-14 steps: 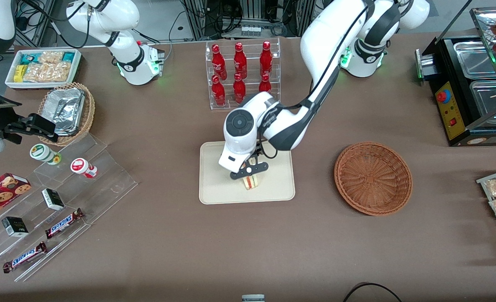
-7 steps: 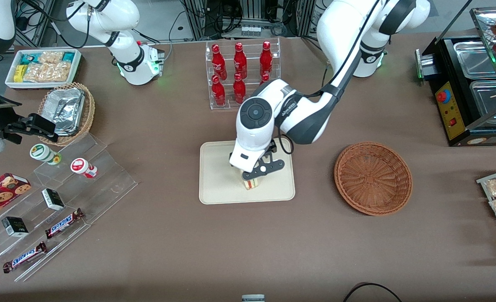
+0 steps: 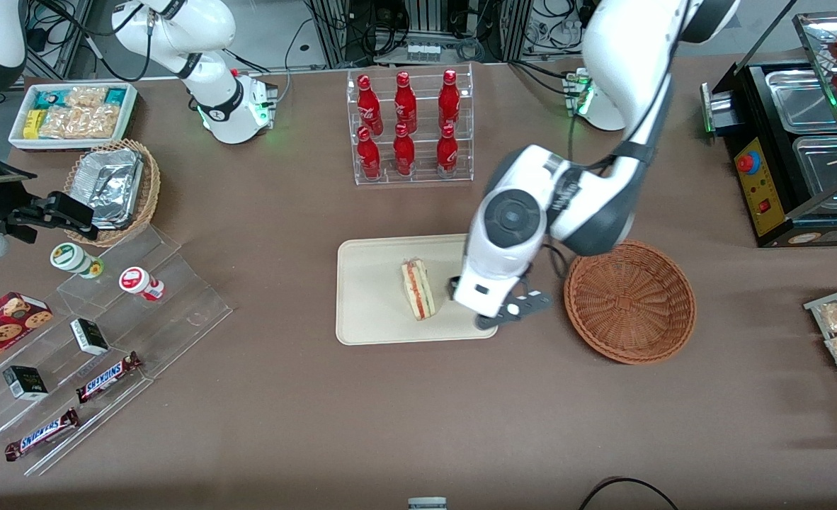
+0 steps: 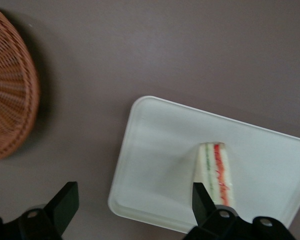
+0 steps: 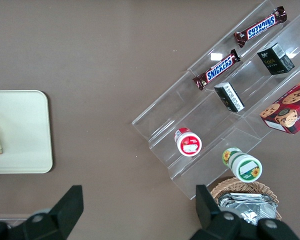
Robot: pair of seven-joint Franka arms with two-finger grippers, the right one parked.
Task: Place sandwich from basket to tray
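Triangular clear-wrapped white-bread sandwich [image 3: 418, 289] laid on smooth cream rectangular tray [image 3: 369, 312]; round reddish-brown woven wicker basket [image 3: 629, 300] alongside; "SNICKERS" bars [image 3: 109, 376] racked; tool [image 3: 501, 316] spread wide, nothing gripped

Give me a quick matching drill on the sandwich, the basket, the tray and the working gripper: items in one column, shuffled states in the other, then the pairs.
Items:
1. sandwich
2. basket
3. tray
4. gripper

States:
A. woven, nothing in it
B. fingers open, holding nothing, above the tray's edge nearest the basket
C. lying on the tray
D. flat, cream, carrying the sandwich

Pairs: 1-C, 2-A, 3-D, 4-B
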